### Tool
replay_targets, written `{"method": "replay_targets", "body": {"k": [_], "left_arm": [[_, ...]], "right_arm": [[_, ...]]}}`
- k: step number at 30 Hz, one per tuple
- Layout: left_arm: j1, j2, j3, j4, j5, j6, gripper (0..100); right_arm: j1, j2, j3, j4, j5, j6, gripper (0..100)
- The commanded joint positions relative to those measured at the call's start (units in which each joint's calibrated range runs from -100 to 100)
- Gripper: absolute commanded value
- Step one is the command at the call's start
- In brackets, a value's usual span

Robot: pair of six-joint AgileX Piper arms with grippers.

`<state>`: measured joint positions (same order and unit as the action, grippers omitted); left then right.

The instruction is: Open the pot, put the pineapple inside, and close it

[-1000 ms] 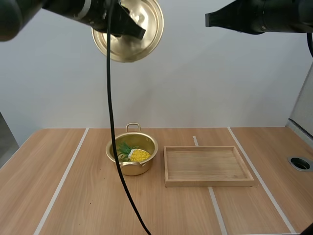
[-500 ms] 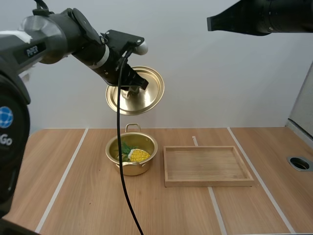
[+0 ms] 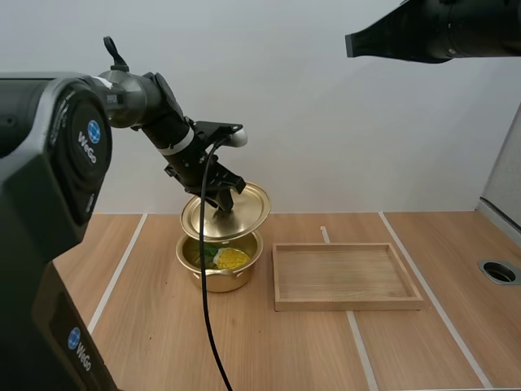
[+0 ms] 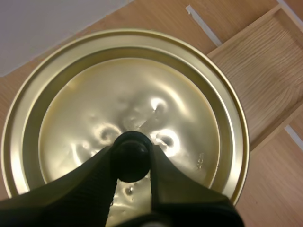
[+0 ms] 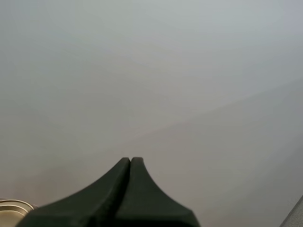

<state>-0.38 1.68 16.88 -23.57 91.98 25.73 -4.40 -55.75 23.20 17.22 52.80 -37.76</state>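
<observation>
On the desk (image 3: 163, 342) the wooden tray (image 3: 350, 303) lies just to the right of the pot (image 3: 218, 281), with a small gap between them. The pineapple (image 3: 231, 258) lies inside the pot, its yellow body and green leaves showing at the front of the opening. The lid (image 3: 248, 210) hangs tilted close over the pot, not seated, and covers the back of the opening. The left hand (image 3: 221, 202) holds the lid from above, its fingers (image 4: 94, 179) pinching the black knob (image 4: 132, 147). The right hand (image 3: 352, 42) hovers high above the desk, well apart from the pot, its fingers pressed together on nothing
</observation>
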Motion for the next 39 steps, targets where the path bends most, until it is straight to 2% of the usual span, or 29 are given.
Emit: {"method": "replay_targets", "body": {"k": [1,21,24,27,30,33,36,39], "left_arm": [[-0.01,1.5,0.5,1.9,0.5,-0.7,0],[-0.01,8.1,4.1,4.2,-6.9,-0.3,0],[-0.01,8.1,4.3,6.1,-4.4,-0.3,2],[-0.01,8.1,4.3,8.7,-0.9,-0.3,13],[-0.01,7.5,4.3,9.3,-0.1,-0.3,32],[-0.01,6.0,4.3,7.3,-0.4,-0.5,60],[-0.01,4.2,3.0,5.4,-1.2,-0.5,97],[-0.01,1.7,0.6,4.5,-2.0,-0.3,100]], "right_arm": [[-0.2,-0.7,0.1,-0.4,-0.1,-0.2,0],[-0.2,-0.7,0.1,-0.5,0.0,-0.5,0],[-0.2,-0.7,0.1,-0.6,0.0,-0.5,0],[-0.2,-0.7,0.1,-0.6,0.0,-0.5,0],[-0.2,-0.7,0.1,-0.5,0.4,-0.5,0],[-0.2,-0.7,0.1,-0.5,1.3,-0.5,0],[-0.2,-0.7,0.1,-0.5,2.5,-0.5,0],[-0.2,-0.7,0.1,-0.5,2.6,-0.3,0]]}}
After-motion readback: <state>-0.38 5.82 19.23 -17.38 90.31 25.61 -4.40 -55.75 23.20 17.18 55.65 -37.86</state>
